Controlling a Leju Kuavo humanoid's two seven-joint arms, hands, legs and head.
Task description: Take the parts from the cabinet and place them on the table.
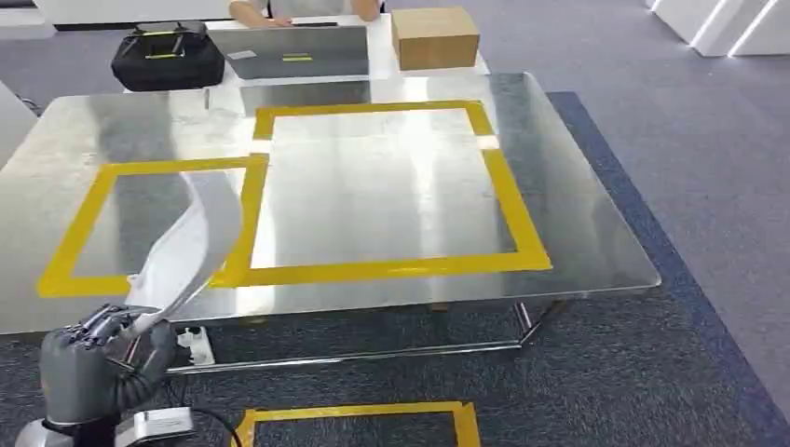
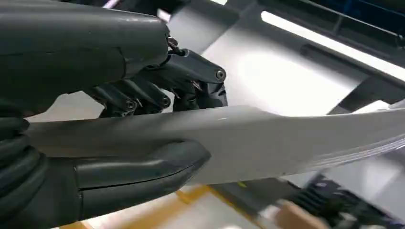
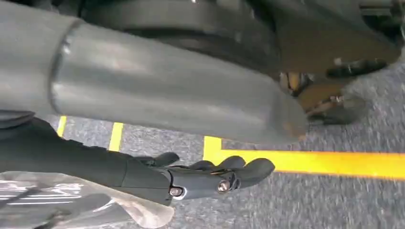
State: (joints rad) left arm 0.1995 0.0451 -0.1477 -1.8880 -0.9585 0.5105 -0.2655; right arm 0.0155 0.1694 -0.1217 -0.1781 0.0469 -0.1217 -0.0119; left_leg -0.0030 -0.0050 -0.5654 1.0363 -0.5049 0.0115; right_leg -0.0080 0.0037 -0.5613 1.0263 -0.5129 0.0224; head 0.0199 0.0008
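On grey carpet — steel table, yellow tape frames — cardboard box beyond

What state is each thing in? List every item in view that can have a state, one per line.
Left robot hand: gripping the white part.
White part: held, raised over the table's near edge.
Right robot hand: holding nothing, fingers loosely extended, above the carpet.
Cardboard box: closed.
Black bag: zipped shut.
Metal table: bare inside its yellow tape outlines.

The steel table lies bare inside both yellow tape frames; bag and box crowd the far edge.
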